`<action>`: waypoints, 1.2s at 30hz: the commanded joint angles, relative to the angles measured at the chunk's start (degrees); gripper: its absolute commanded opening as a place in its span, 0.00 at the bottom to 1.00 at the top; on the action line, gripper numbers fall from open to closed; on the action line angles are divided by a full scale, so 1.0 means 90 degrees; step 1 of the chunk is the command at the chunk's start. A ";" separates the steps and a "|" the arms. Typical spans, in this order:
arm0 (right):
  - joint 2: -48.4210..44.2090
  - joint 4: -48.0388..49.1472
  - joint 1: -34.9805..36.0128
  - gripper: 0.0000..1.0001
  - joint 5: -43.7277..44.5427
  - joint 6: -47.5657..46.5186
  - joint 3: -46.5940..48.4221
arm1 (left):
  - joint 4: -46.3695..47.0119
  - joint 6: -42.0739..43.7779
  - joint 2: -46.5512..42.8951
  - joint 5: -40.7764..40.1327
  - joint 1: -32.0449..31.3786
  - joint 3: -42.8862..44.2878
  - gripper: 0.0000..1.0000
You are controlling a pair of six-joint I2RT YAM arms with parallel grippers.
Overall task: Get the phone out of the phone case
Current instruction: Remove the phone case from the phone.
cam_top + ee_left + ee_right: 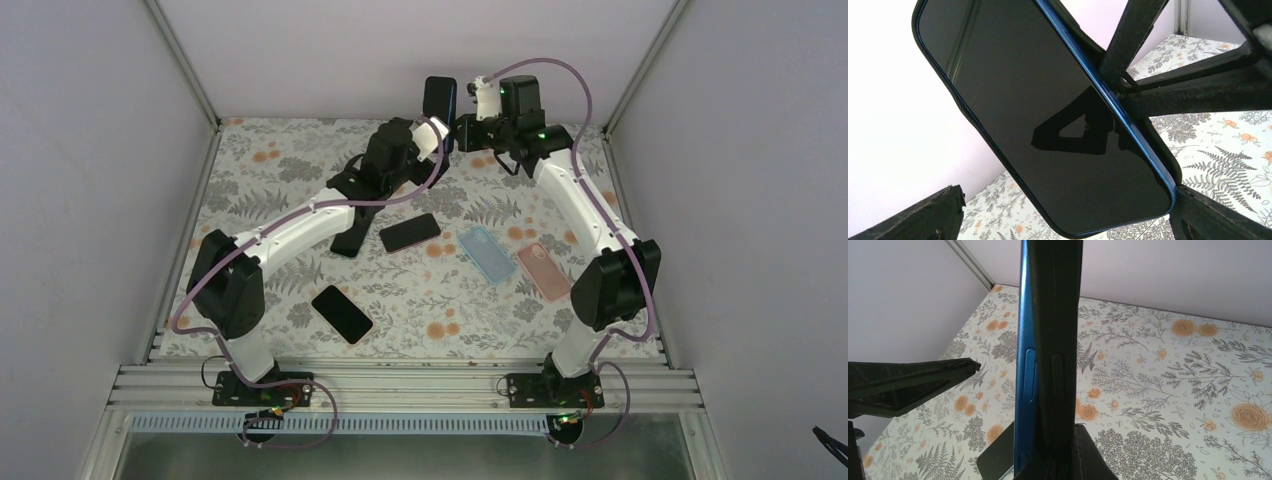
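Note:
A blue phone [440, 103] in a black case is held upright in the air at the back of the table. My right gripper [463, 131] is shut on the case's edge. In the right wrist view the blue phone [1026, 380] stands partly out of the black case [1058, 335], with my right gripper [1058, 462] clamped at the bottom. My left gripper [433, 138] is open around the phone's dark screen [1048, 125]. Its right finger [1218, 220] touches the phone's lower corner; its left finger [913, 220] is apart from it.
On the floral table lie a black phone [410, 232], another black phone [342, 314], a dark phone [347, 243] partly under the left arm, a light blue case [487, 254] and a pink case [543, 271]. Walls stand close behind.

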 commanded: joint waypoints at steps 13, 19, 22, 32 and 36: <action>-0.0249 -0.0138 0.0130 0.03 -0.0394 -0.0243 -0.0271 | 0.4286 0.2035 -0.0247 -0.2889 -0.0232 -0.0797 1.00; -0.0161 -0.0483 0.0170 0.03 -0.0601 -0.0498 -0.0367 | 0.6474 0.3753 0.0165 -0.3203 -0.0370 -0.1256 1.00; -0.0151 -0.0740 0.0231 0.03 -0.0915 -0.0759 -0.0475 | 0.7716 0.4255 0.0345 -0.3127 -0.0372 -0.1581 1.00; -0.0365 -0.1050 0.0395 0.03 -0.1252 -0.1071 -0.0908 | 0.7941 0.4277 0.0791 -0.2675 -0.0405 -0.1673 0.91; -0.0424 -0.1041 0.0401 0.03 -0.1184 -0.1050 -0.0889 | 0.7323 0.3762 0.0642 -0.2334 -0.0439 -0.1688 0.61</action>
